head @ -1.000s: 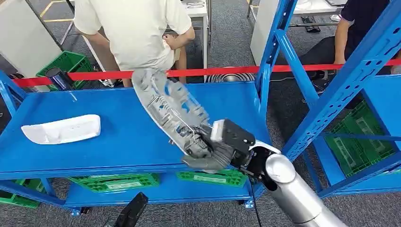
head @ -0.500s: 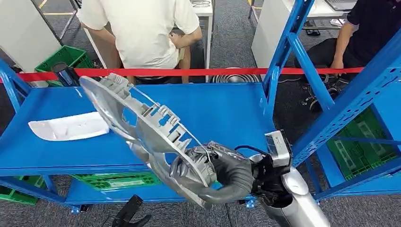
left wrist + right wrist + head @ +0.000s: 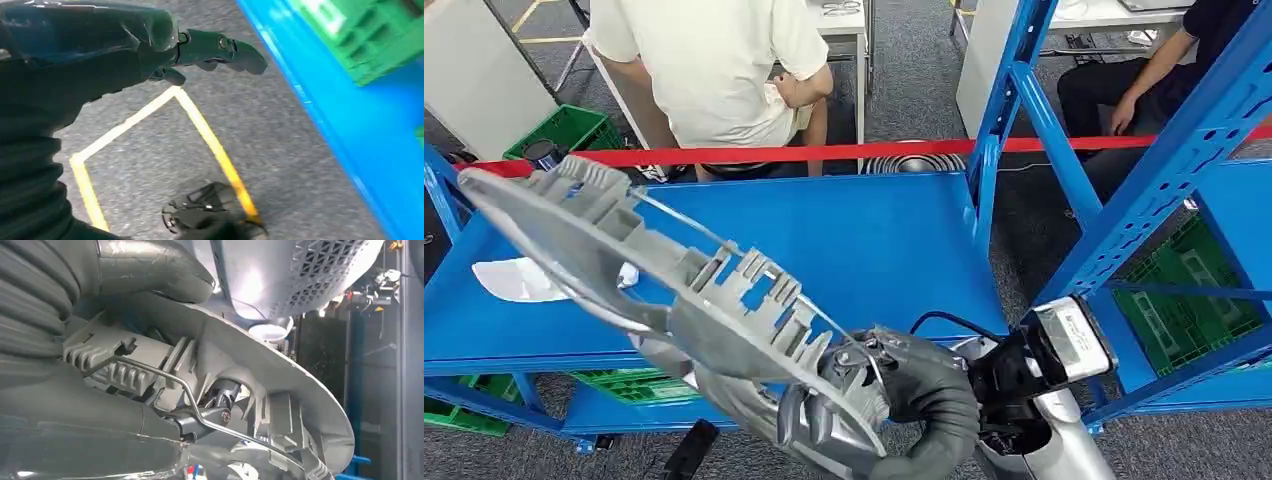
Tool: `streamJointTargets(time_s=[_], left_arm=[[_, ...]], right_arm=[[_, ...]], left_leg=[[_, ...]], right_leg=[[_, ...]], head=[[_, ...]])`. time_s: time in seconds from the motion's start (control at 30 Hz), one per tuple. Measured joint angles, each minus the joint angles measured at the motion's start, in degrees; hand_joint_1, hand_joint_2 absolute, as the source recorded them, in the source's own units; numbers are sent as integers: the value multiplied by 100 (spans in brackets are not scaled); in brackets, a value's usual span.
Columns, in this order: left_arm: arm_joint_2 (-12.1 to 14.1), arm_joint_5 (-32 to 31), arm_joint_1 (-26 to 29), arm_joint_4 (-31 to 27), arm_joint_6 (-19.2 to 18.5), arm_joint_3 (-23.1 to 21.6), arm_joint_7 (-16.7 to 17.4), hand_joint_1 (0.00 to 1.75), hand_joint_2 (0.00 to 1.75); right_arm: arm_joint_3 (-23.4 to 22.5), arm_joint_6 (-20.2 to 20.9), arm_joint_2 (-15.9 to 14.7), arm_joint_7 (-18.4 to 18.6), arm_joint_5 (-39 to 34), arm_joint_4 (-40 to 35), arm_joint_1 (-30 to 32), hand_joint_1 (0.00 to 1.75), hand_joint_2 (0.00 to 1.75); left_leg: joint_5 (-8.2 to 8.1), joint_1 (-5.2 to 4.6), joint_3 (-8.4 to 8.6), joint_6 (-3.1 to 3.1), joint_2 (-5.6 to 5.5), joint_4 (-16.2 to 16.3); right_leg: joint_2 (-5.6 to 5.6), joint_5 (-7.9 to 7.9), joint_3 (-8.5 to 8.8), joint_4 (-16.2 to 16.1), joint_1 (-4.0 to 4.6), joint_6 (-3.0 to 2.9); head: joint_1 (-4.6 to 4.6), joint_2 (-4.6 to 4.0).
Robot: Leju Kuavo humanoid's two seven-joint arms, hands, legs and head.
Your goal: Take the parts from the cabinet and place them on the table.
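Fingers (image 3: 929,400) of the right hand (image 3: 904,405) wrap the near end of the grey part (image 3: 674,300), held tilted above the blue shelf (image 3: 874,240) (a white part (image 3: 519,280) lies there). The left hand (image 3: 200,50) hangs over the floor, fingers loosely extended, holding nothing.

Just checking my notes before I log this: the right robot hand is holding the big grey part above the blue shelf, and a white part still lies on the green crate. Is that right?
Not quite. The white part lies on the blue shelf, not on a green crate, as the head view shows. The rest stands: the right robot hand holds the big grey part above that shelf.
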Motion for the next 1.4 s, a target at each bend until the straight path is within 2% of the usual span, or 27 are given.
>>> streamJointTargets(time_s=[0.03,0.1,0.13,0.27,0.3,0.33,0.4,0.47,0.5,0.53,0.6,0.63,0.67,0.77,0.8,0.87,0.93,0.97,1.0,1.03,1.1,1.13,1.17,1.3,1.33,1.37,1.4], left_arm=[[0,-20,7,9,55,2,33,0,175],[2,-55,6,24,167,2,101,0,175],[2,-92,2,33,188,2,116,0,175],[0,-177,20,50,219,-2,134,0,175],[-7,-197,19,50,232,-4,136,0,175],[-20,-210,12,50,245,-7,136,0,175],[-20,-247,10,51,247,-7,142,0,175],[-26,-269,8,53,234,-22,156,0,175],[-28,-271,9,53,197,-26,162,0,175],[-31,-276,9,53,164,-28,166,0,175],[-41,-308,0,53,101,-35,166,0,175],[-44,-315,-5,53,82,-39,166,0,175],[-44,-322,-15,53,66,-46,166,0,175],[-44,-348,-12,53,16,-68,166,0,175],[-26,-350,-13,53,16,-72,166,0,175],[-37,-374,-12,53,5,-92,169,0,175],[-31,-385,-14,53,3,-94,197,0,175],[-31,-391,-13,53,0,-98,208,0,175],[-31,-398,-13,53,0,-107,212,0,175],[-28,-407,-14,50,-2,-111,215,0,175],[-26,-409,-20,35,-2,-118,214,0,175],[-20,-416,-38,24,0,-125,214,0,175],[-11,-431,-57,20,0,-136,217,0,175],[0,-490,-63,18,-19,-171,234,0,175],[0,-503,-89,13,-30,-175,241,0,175],[2,-514,-104,-7,-41,-177,252,0,175],[0,-529,-107,-26,-41,-179,256,0,175]], right_arm=[[7,2,13,33,-16,-2,6,175,175],[11,11,48,85,-64,-26,9,175,175],[11,20,68,98,-92,-48,16,175,175],[24,92,70,142,-127,-77,72,175,175],[28,103,61,151,-125,-90,91,175,175],[28,114,53,149,-127,-92,103,175,175],[28,135,44,147,-136,-92,126,175,175],[28,168,22,147,-140,-92,179,175,175],[33,188,4,149,-136,-92,203,175,175],[37,219,-11,149,-127,-92,210,175,175],[50,295,-33,147,-101,-92,209,175,175],[55,315,-37,147,-94,-92,209,175,175],[59,336,-43,144,-92,-92,218,175,175],[66,369,-81,140,-92,-90,230,175,175],[66,374,-83,140,-92,-90,228,175,175],[68,396,-83,136,-96,-90,231,175,175],[68,428,-85,131,-103,-90,239,175,175],[66,435,-85,129,-105,-90,263,175,175],[63,442,-85,129,-105,-90,291,175,175],[63,450,-87,129,-105,-92,303,175,175],[59,461,-87,129,-105,-92,304,175,175],[57,466,-85,127,-105,-94,303,175,175],[50,472,-85,125,-105,-98,314,175,175],[28,498,-87,105,-77,-105,335,175,175],[6,500,-94,96,-48,-107,353,175,175],[-20,505,-96,77,-22,-129,367,175,175],[-37,507,-98,66,4,-142,378,175,175]], left_leg=[[245,0,184,16,1,-399],[760,-2,758,79,1,-1547],[674,-24,888,111,-6,-1777],[726,-79,852,220,-18,-1815],[789,-13,932,281,5,-1893],[800,-27,932,305,4,-1906],[815,-41,912,335,7,-1900],[830,-48,880,347,13,-1877],[830,-49,870,347,7,-1862],[831,-49,856,344,4,-1835],[811,-48,834,315,-8,-1771],[798,-50,816,296,-12,-1739],[782,-107,758,257,-16,-1681],[839,-63,732,167,-12,-1682],[815,-57,711,148,-23,-1656],[350,-25,578,65,-4,-1240],[-185,-4,270,5,0,-326],[-334,-3,172,-7,1,12],[-342,-3,203,-5,2,87],[-239,-3,379,9,2,-123],[146,-8,1093,77,1,-1200],[211,-23,1463,134,-5,-1756],[183,-55,1462,141,0,-1789],[446,-123,1317,330,9,-1869],[555,-75,1297,347,45,-1923],[634,-76,1204,402,38,-1937],[708,-78,1116,406,40,-1932]], right_leg=[[6,0,5,0,1,1],[17,-1,22,-1,4,4],[17,1,13,-2,26,12],[14,32,-7,-35,47,124],[5,-12,-70,34,39,143],[3,-140,-152,231,50,119],[3,-523,-552,1108,33,35],[1,-759,-895,1853,32,48],[1,-727,-886,1847,25,88],[1,-605,-725,1553,16,154],[-11,-252,-185,533,5,257],[-18,-167,2,180,5,256],[-15,-134,28,117,32,188],[1,-88,-20,141,67,116],[-7,-41,-29,99,-9,49],[-18,9,-69,100,-13,-20],[-24,70,-154,104,3,-39],[-28,114,-208,105,12,-45],[-27,156,-261,107,18,-37],[-26,199,-311,107,20,-30],[-13,291,-397,106,30,-14],[-14,335,-407,107,26,9],[-13,378,-415,79,59,71],[-30,600,-438,-39,39,218],[-31,466,-507,49,25,180],[-31,156,-613,268,30,114],[-32,-177,-738,647,22,56]], head=[[-2,0],[0,0],[4,0],[2,0],[4,0],[13,0],[33,0],[33,0],[35,0],[35,0],[35,0],[37,0],[26,0],[28,0],[31,0],[2,0],[-2,0],[0,0],[-2,0],[0,0],[-2,0],[-2,0],[7,0],[13,0],[11,0],[26,0],[42,0]])
